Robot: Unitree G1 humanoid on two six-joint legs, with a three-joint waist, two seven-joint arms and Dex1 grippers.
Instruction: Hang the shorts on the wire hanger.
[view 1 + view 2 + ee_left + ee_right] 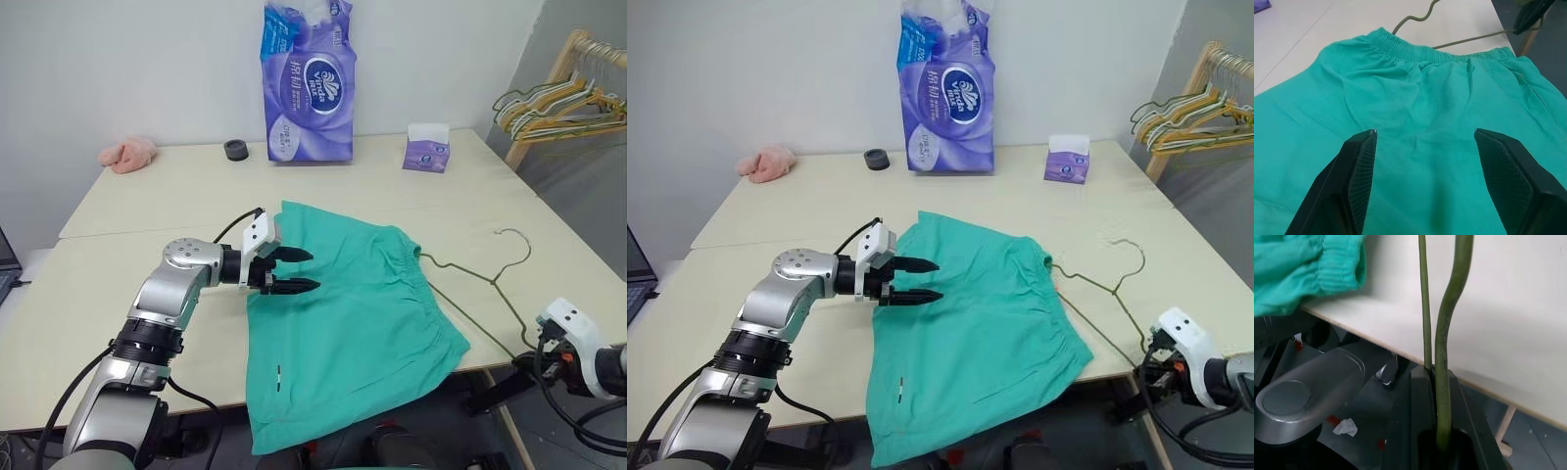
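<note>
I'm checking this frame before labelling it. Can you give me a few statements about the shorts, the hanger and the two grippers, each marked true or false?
1. The shorts lie flat on the table. True.
2. The left gripper is clamped on the shorts. False: its fingers stand open above the fabric.
3. The right gripper is shut on the wire hanger. True.
4. The shorts already hang from the wire hanger. False: the hanger lies beside the waistband, partly under it.
5. The tissue pack lies on the shorts. False: it stands by the wall.

Pale wall (pixel 147 69) behind a cream table (pixel 147 196), wooden rack (pixel 568 59) right
</note>
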